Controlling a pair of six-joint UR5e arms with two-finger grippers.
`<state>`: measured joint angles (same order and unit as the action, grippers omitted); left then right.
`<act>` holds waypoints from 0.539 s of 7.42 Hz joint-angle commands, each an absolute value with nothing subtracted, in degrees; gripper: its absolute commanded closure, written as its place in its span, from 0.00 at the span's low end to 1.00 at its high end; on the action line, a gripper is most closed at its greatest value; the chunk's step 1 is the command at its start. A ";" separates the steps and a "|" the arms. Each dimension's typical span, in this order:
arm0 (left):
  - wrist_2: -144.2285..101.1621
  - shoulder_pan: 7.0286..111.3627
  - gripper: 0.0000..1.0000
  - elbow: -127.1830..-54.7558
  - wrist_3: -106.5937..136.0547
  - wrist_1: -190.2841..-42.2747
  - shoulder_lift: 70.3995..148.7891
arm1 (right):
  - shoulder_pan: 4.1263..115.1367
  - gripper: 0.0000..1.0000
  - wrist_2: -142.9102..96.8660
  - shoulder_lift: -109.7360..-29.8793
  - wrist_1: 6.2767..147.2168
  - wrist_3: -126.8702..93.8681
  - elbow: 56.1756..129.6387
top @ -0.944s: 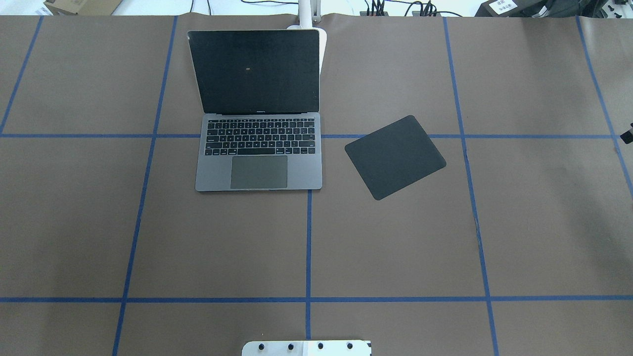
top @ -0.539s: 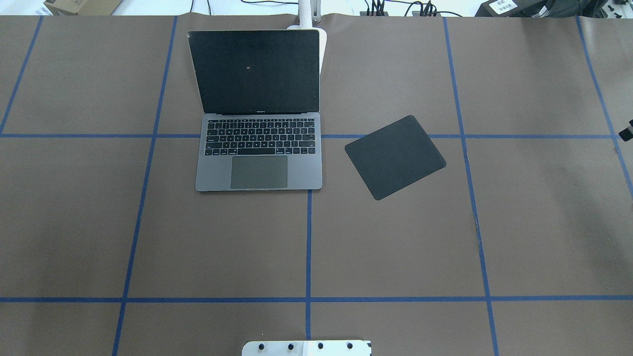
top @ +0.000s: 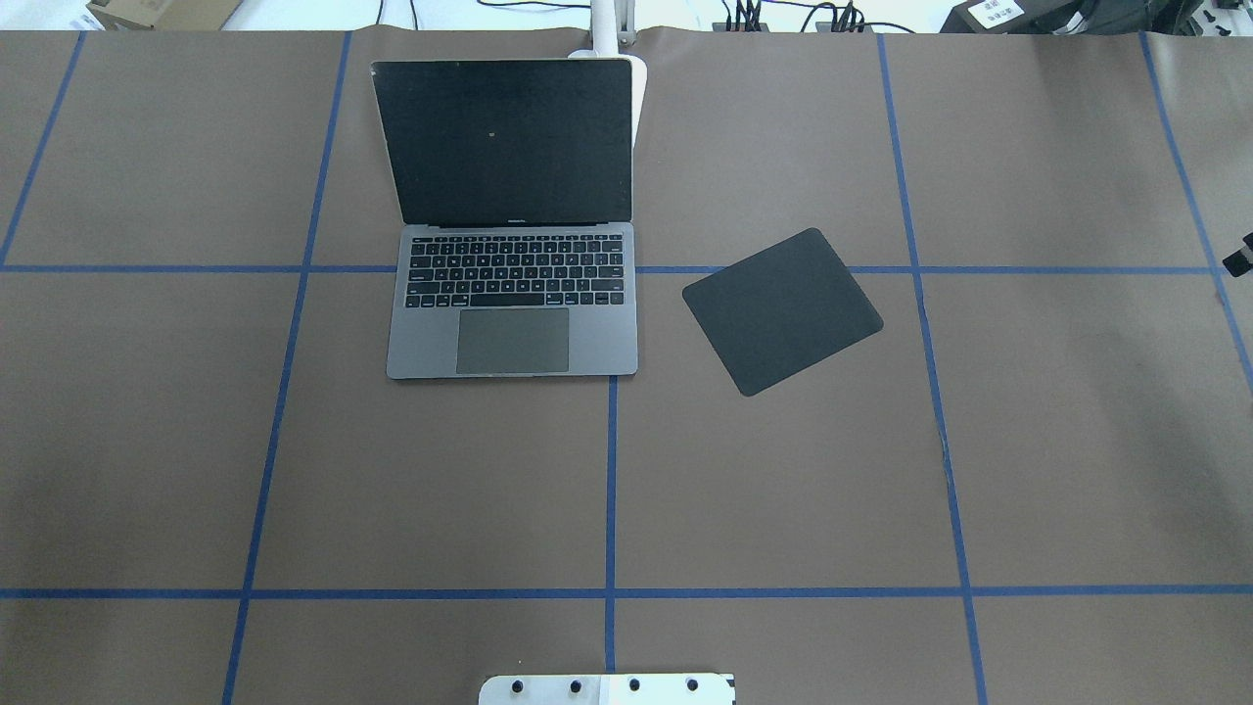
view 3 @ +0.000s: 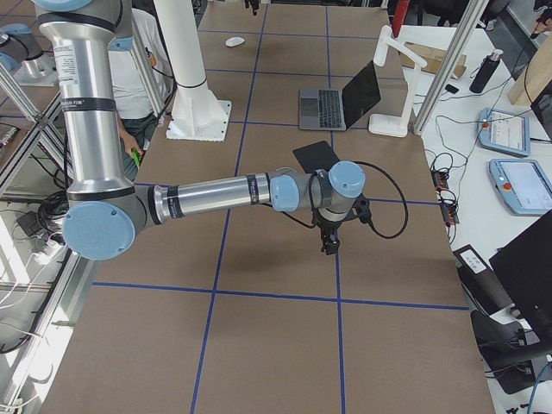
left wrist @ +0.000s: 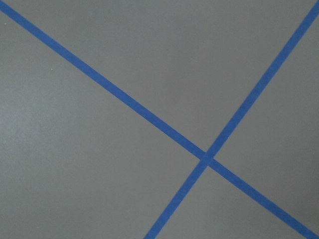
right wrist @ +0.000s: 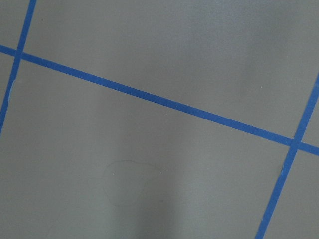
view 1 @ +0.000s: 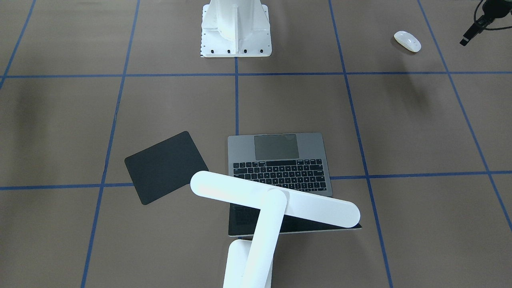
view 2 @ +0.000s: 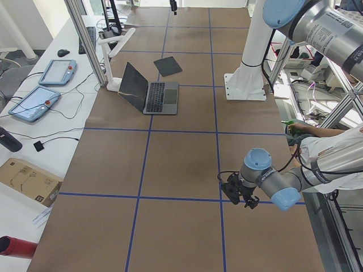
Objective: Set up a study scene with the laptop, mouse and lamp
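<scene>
Right gripper (top: 1241, 258) has crept slightly, well to the right of the laptop (top: 512, 294); left gripper (view 2: 237, 191) hangs well left of it. Both grippers are open and hold nothing.

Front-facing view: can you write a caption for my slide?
Open laptop partly hidden by a white desk lamp, black mat beside it, white mouse far off on the brown table.

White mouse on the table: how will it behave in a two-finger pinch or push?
The mouse looks smooth and domed, so a pinch may slip off it. Small, so probably light. Low and oval, a push likely slides it rather than rolls it.
</scene>
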<state>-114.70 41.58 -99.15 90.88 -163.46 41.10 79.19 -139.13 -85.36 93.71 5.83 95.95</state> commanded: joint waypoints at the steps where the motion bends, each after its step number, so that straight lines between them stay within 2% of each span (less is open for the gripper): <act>1: -113.64 41.13 0.00 -95.98 92.27 -167.43 41.74 | 79.19 0.01 -139.13 -85.43 93.69 5.80 96.42; 4: -112.07 39.47 0.00 -95.19 95.44 -166.82 44.99 | 79.19 0.01 -139.22 -85.52 93.78 5.80 96.76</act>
